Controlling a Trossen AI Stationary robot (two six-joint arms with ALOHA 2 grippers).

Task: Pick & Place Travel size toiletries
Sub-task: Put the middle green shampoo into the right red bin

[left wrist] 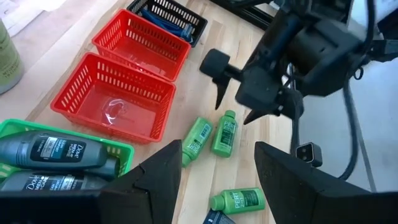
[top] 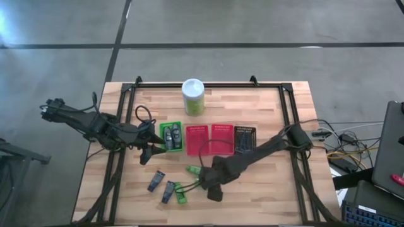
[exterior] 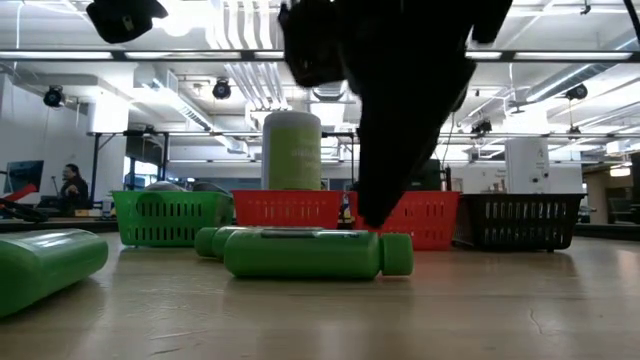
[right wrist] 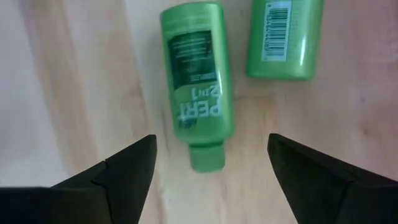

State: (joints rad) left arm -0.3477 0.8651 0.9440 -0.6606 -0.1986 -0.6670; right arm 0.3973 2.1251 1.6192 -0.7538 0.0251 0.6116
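Sorting is maybe a third done: two grey tubes are already laid in the green basket, dark sticks in the black basket. Both red baskets are bare. Left out near the desk's front edge: three green bottles, two tubes (roughly). Right fingers are spread open over one bottle; left fingers parted, nothing held.

Robotics lab/workshop: past right gripper, open ceiling w/ ducts & strip lights, person at monitor; concrete floor, cables beside wooden table
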